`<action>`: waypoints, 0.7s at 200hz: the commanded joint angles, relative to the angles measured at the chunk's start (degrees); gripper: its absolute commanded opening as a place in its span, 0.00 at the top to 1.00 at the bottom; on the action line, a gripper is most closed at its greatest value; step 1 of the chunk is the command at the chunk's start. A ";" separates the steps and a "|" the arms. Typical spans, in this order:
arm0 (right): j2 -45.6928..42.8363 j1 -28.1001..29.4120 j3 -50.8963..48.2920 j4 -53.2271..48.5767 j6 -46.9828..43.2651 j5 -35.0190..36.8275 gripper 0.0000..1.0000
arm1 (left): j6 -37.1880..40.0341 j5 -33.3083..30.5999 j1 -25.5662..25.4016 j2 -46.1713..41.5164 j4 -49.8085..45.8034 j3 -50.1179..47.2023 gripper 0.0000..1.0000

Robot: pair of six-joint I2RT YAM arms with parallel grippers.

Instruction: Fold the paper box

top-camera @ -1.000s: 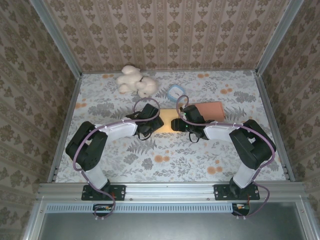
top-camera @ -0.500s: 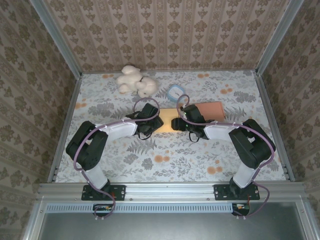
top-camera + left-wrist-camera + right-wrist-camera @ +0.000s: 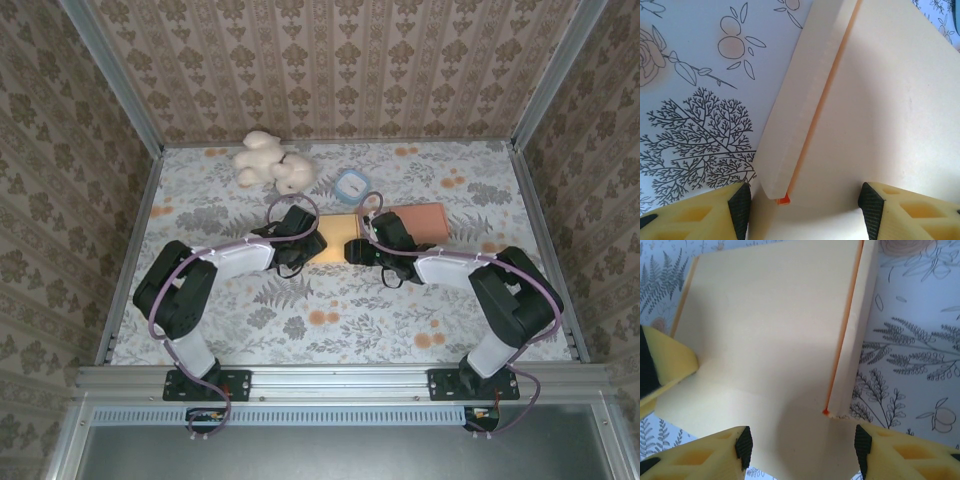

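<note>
— Where is the paper box (image 3: pixel 337 232), and what does it look like?

— It lies flat on the floral table (image 3: pixel 330 330), about the middle, between the two grippers. What shows is a pale cream panel, smooth and unprinted. A salmon panel (image 3: pixel 420 220) lies against its right side. From above I cannot tell whether the two are one sheet.

— Is any fold made?

— One long, narrow flap (image 3: pixel 800 100) stands up along an edge of the cream panel. In the left wrist view it runs from the top down to a blunt end near the bottom, with a thin orange line along its foot. The right wrist view shows such a flap too, on the right of the panel. I cannot tell whether it is the same one. The rest of the panel is flat.

— And the arms?

— Both reach inward from their bases with elbows bent outwards. Their wrists are low over the table and point at each other across the box. The left gripper (image 3: pixel 312 246) is at the panel's left edge, and the right gripper (image 3: pixel 352 250) is at its near right part.

— And the jaws?

— On the left they are apart, with the yellow fingers (image 3: pixel 700 215) on either side of the flap's end and nothing pinched between the black pads. On the right they are also apart, over the panel and gripping nothing. In the right wrist view a yellow finger of the other gripper touches the panel's left edge.

— Is there anything else?

— A white plush toy (image 3: pixel 270 162) sits well behind the box, and a small blue ring (image 3: pixel 352 185) just behind it.
</note>
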 commanded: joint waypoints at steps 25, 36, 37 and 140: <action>2.10 0.37 -2.20 4.12 2.08 -3.31 0.45 | 1.43 -0.83 0.69 2.29 -3.45 -0.10 0.38; 2.64 0.39 -2.03 4.59 2.23 -3.43 0.46 | 1.35 -0.88 0.70 2.26 -3.55 0.00 0.38; 2.66 0.38 -2.02 4.56 2.19 -3.47 0.47 | 1.35 -0.89 0.71 2.25 -3.55 0.00 0.38; 2.50 0.45 -3.51 7.30 4.92 -6.69 0.52 | 1.69 -0.97 1.25 2.41 -3.70 -0.22 0.38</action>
